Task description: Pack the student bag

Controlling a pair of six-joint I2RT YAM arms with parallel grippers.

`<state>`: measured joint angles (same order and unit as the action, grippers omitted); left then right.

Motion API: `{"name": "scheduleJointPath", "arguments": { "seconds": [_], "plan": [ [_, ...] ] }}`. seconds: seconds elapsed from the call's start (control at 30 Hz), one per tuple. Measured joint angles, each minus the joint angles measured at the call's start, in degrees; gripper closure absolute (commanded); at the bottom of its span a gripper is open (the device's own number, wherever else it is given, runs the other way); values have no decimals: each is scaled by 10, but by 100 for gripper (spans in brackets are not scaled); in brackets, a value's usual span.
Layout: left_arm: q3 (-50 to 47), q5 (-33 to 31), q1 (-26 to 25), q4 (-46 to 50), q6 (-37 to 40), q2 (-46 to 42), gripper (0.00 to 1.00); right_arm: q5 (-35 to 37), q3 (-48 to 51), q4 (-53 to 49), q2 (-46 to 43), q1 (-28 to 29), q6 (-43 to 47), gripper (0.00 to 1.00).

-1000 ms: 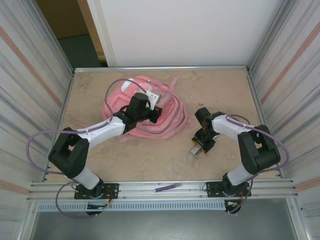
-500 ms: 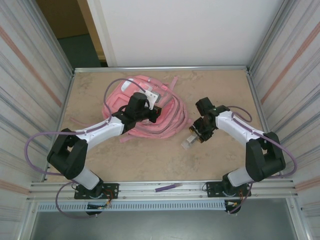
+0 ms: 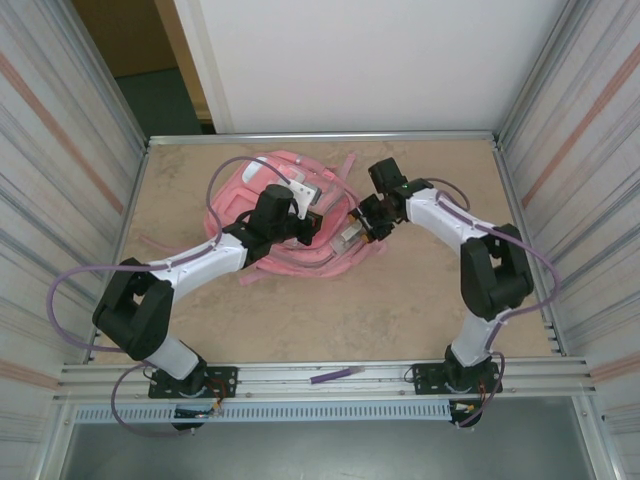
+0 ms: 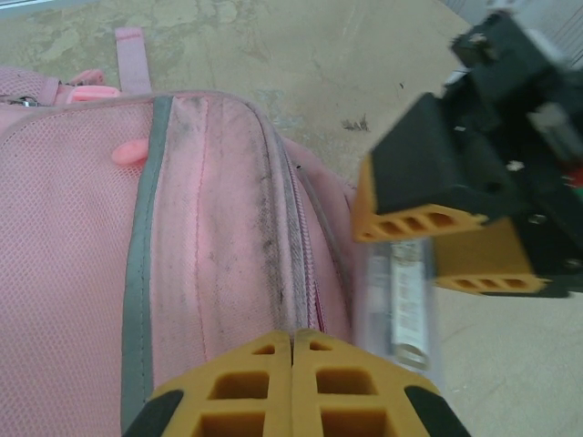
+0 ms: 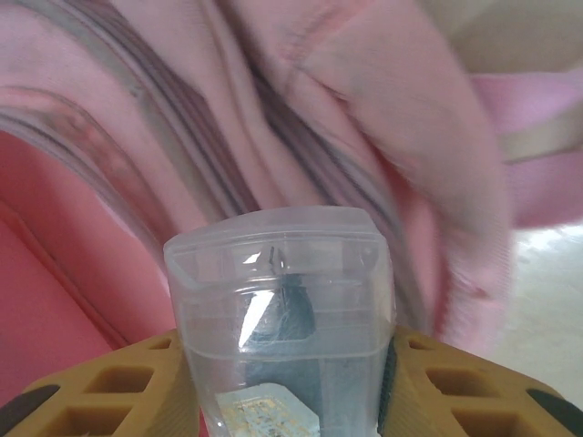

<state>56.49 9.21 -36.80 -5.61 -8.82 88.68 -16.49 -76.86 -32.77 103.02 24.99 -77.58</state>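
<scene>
The pink student bag (image 3: 258, 205) lies at the back left of the table, and its soiled zipper seam (image 4: 290, 246) rises in a ridge in the left wrist view. My left gripper (image 3: 310, 226) is over the bag's right side, its jaws shut (image 4: 292, 341) with the seam fabric running into the tips. My right gripper (image 3: 362, 226) is shut on a clear plastic case (image 3: 347, 238) with a dark item and a label inside. The case (image 5: 282, 300) stands between the orange fingers (image 5: 284, 357), close in front of the bag's pink folds (image 5: 364, 118). The left wrist view has the case (image 4: 404, 300) hanging beside the bag's right edge.
A purple pen-like stick (image 3: 336, 375) lies on the front rail between the arm bases. Loose pink straps (image 3: 347, 160) trail behind the bag. Metal frame walls close in the beige table (image 3: 400, 310) on the left, right and back.
My right arm has swung from the front right of the table up to the bag's right edge, carrying the clear case. The left arm and bag have stayed put.
</scene>
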Motion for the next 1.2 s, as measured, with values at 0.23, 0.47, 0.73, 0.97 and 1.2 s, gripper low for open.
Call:
{"name": "scheduleJointPath", "arguments": {
  "seconds": [0.23,0.47,0.73,0.97,1.2],
  "plan": [
    [0,0,0,12,3,0,100,-16,-43,30,46,14,-5,54],
    [0,-2,4,11,6,-2,100,-26,-81,33,81,18,-5,51],
    [0,-10,5,11,8,-4,100,-30,-88,47,94,23,3,42],
    [0,-8,8,11,12,-4,55,-76,-23,140,76,7,44,46],
    [14,-6,7,50,-2,-4,40,-94,0,183,74,4,66,48]
  ]
}}
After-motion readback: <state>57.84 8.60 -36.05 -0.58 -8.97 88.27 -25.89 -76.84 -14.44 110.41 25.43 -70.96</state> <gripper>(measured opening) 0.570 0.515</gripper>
